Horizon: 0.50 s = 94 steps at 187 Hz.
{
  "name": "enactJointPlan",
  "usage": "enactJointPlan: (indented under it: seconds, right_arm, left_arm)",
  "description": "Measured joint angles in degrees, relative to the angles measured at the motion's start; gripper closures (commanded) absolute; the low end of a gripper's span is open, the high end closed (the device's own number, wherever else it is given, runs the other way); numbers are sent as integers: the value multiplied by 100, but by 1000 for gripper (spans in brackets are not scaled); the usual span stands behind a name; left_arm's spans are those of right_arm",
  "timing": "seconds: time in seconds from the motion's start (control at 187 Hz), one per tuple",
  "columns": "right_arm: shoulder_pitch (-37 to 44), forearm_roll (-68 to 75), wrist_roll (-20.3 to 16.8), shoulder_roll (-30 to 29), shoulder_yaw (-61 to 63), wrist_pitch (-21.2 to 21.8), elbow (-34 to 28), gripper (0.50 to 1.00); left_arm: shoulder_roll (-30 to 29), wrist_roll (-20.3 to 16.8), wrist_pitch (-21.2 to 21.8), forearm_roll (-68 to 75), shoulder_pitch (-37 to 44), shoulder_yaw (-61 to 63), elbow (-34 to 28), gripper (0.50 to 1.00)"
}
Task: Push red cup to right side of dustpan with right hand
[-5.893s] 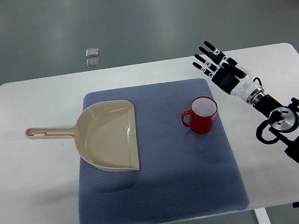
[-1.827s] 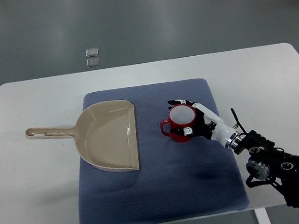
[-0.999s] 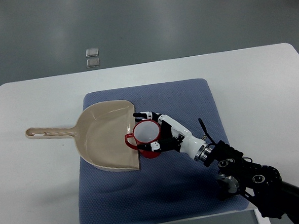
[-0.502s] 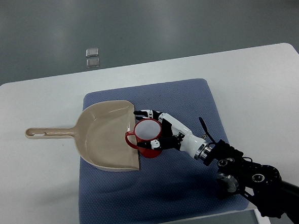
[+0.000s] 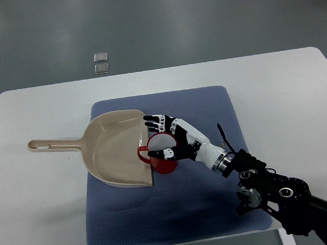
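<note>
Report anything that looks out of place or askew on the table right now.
The red cup stands upright, but it is jammed against the dustpan at its open right edge, its handle reaching over the lip. The right hand rests on the cup, fingers spread over its rim. Nothing is spilled or damaged.

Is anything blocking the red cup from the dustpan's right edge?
Nothing visible: the red ceramic cup already sits against the beige plastic dustpan, its handle over the open edge, the right robot hand around it.
</note>
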<state>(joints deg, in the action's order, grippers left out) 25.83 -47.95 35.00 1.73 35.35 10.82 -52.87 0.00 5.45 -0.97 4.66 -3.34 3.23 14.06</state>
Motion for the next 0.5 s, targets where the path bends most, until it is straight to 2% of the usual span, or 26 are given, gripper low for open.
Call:
enactJointPlan:
  seconds: [0.123, 0.224, 0.305, 0.422, 0.502]
  right_arm:
    - [16, 199, 0, 13, 537, 47, -30, 564]
    - [17, 974, -75, -31, 1174, 65, -2, 564]
    - [47, 1882, -625, -18, 1502, 42, 22, 564]
    - [336, 3292, -1824, 142, 1674, -80, 144, 564]
    - [525, 4013, -2392, 367, 1635, -117, 271, 564]
  left_arm:
    - [0, 0, 0, 0, 0, -2, 0, 500]
    - [0, 0, 0, 0, 0, -5, 0, 500]
    - [0, 0, 0, 0, 0, -3, 2, 500]
    - [0, 0, -6, 0, 0, 7, 8, 500]
    - [0, 0, -7, 0, 0, 10, 7, 500]
